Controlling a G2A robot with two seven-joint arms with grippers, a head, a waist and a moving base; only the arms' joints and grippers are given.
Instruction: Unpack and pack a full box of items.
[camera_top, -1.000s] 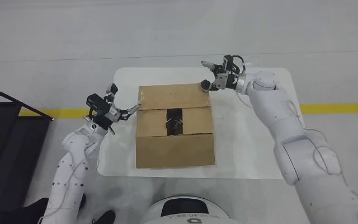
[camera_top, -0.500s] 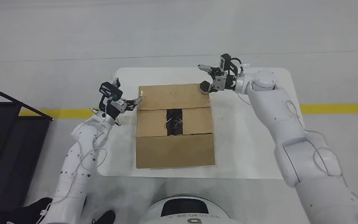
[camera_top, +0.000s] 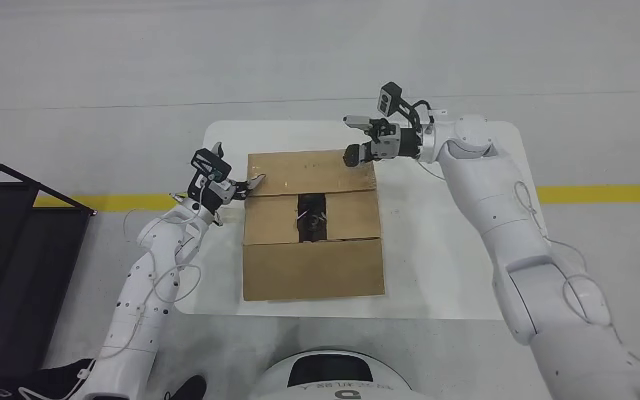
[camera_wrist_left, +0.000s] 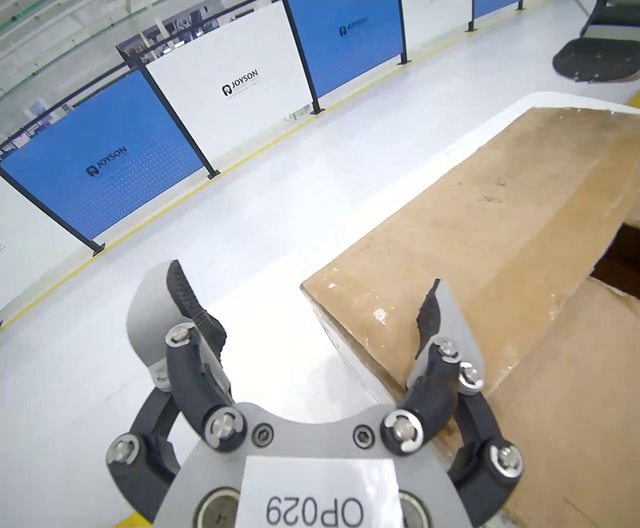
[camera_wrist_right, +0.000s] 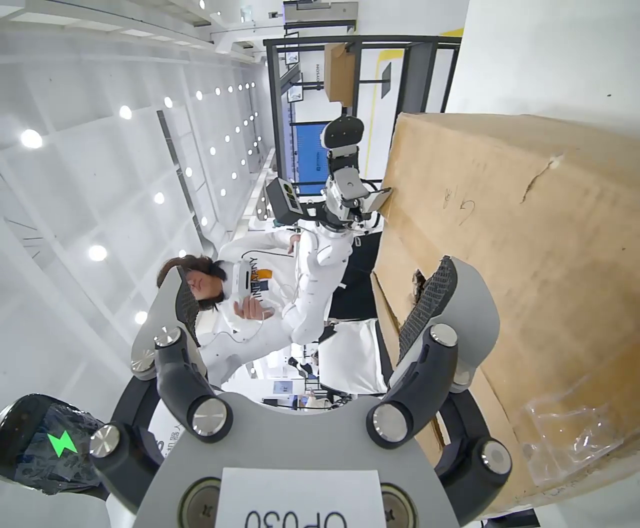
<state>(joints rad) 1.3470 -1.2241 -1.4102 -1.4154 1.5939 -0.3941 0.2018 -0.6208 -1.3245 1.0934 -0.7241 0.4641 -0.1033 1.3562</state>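
Note:
A brown cardboard box (camera_top: 313, 225) lies on the white table (camera_top: 440, 270), its top flaps nearly closed around a dark gap (camera_top: 313, 214) in the middle. My left gripper (camera_top: 247, 186) is open at the box's far left corner; in the left wrist view that gripper (camera_wrist_left: 310, 310) straddles the corner of the box (camera_wrist_left: 500, 225), one finger over the flap. My right gripper (camera_top: 351, 139) is open at the far right corner, with one finger (camera_wrist_right: 430, 295) against the box (camera_wrist_right: 540, 240) and the other off its edge. The contents are mostly hidden.
Bare table surface lies right of the box and along its near edge. A black frame (camera_top: 25, 240) stands on the floor left of the table. A yellow floor line (camera_top: 590, 193) runs behind. Clear tape scraps (camera_wrist_right: 565, 440) cling to the box side.
My left gripper has swung in from the table's left side to the box's far left corner. My right gripper has shifted left and turned over the far right corner.

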